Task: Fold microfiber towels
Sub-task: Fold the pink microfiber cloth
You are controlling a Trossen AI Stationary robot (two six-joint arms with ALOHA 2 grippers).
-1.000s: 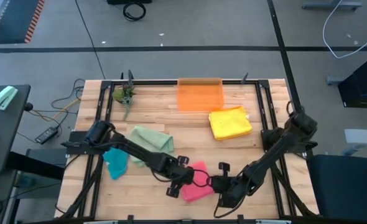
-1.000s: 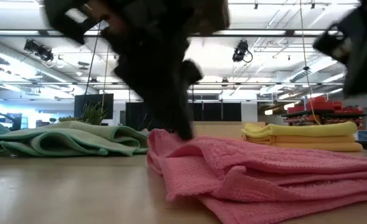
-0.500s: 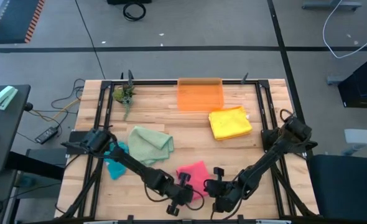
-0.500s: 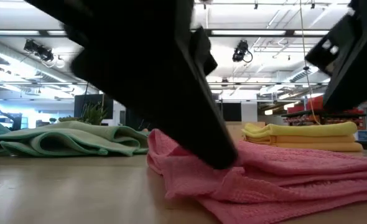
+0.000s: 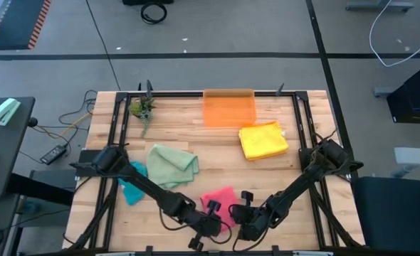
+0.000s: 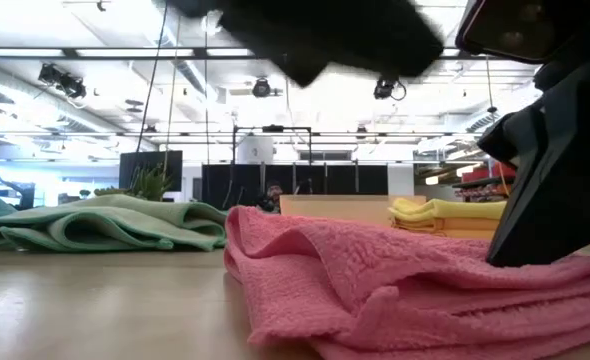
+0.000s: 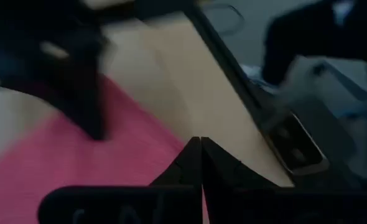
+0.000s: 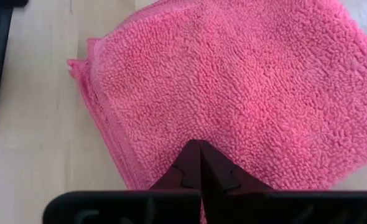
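Both grippers, left (image 5: 211, 222) and right (image 5: 243, 217), are shut over the pink towel (image 5: 221, 198) at six o'clock; uneven pulling could skew its fold.

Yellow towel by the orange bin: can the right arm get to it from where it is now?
Probably yes. The yellow towel lies in the open on the right side, nothing on top of it, bare wood between it and the right gripper. That gripper sits shut at the pink towel, so it must lift off first.
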